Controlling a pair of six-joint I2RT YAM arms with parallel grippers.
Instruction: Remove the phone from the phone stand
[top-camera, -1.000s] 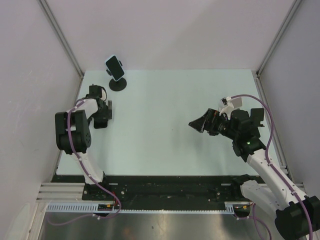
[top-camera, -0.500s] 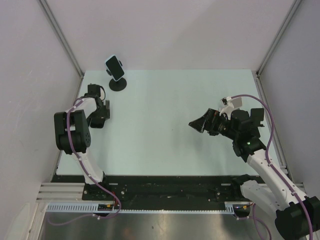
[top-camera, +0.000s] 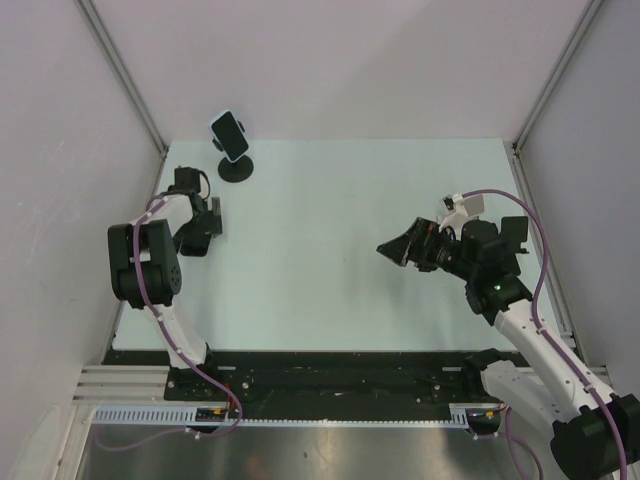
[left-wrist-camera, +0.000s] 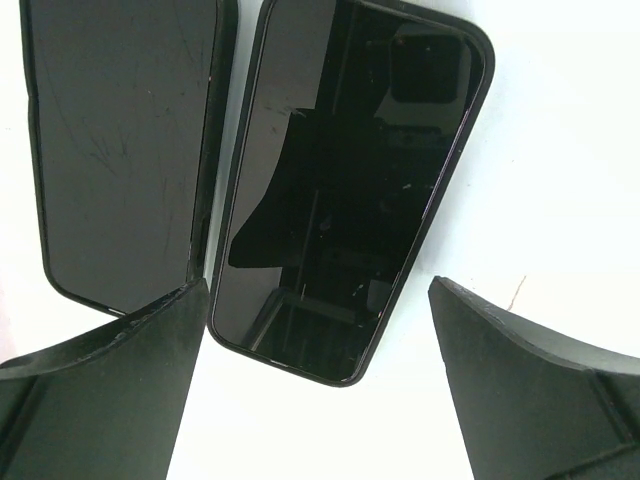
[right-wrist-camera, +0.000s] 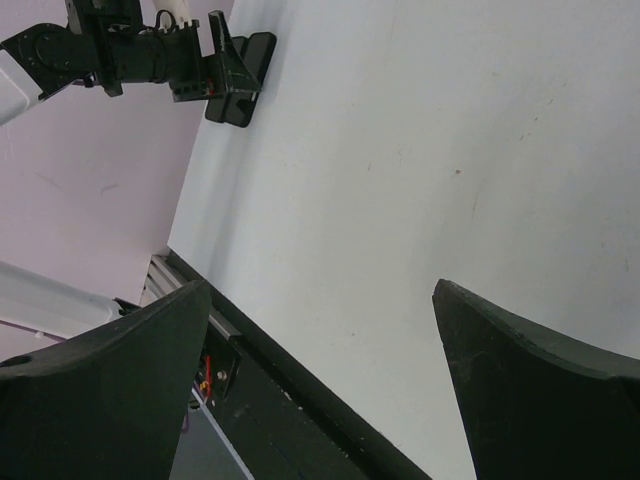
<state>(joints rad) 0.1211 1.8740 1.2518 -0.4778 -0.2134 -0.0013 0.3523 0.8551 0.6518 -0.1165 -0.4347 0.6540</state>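
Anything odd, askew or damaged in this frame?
The left gripper hangs open over two other dark phones lying flat side by side, a glossy one and a scratched one, while the task's phone sits untouched on its stand in the far-left corner.

The phone (top-camera: 229, 133) on its phone stand (top-camera: 236, 168) sits in the far left corner, hemmed by the left wall (top-camera: 60, 150) and the back wall; its right and near sides open onto bare desk (top-camera: 330, 220). The left pincer (top-camera: 203, 230) crowds the near-left approach, spread over a dark phone (left-wrist-camera: 345, 190) lying flat beside a black slab (left-wrist-camera: 115, 140). The right pincer (top-camera: 392, 247) hangs well apart, right of centre.
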